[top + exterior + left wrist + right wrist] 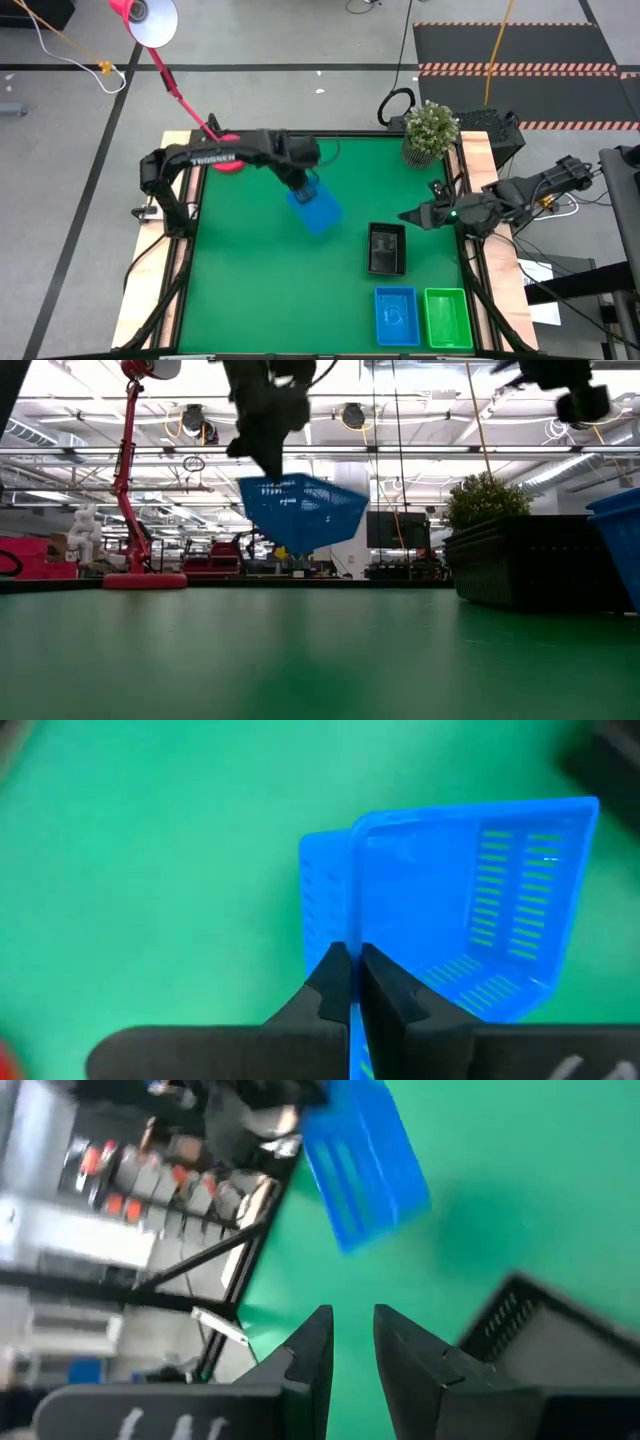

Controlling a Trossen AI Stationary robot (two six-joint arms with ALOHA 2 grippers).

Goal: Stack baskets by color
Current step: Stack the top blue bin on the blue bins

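Note:
My left gripper [305,185] is shut on a blue basket [318,210], which hangs in the air over the middle of the green table; the low view shows that basket [300,510] well clear of the surface. A black basket [387,248] rests on its bottom right of centre. Another blue basket [396,315] and a green basket [447,317] stand side by side at the near edge. My right gripper [352,1335] is open with nothing between its fingers, raised at the table's right edge [412,216]. My left gripper pinches the rim of one side wall [352,935] of the blue basket, one finger inside the basket and one outside. The fingers come from above, slanting down. The basket hangs tilted below them, lifted clear of the table.
A potted plant [432,130] stands at the far right corner. A pink lamp base [228,165] sits at the far left beside the left arm, with its stem leaning away over the floor. Bare green mat lies over the left and near-left parts of the table.

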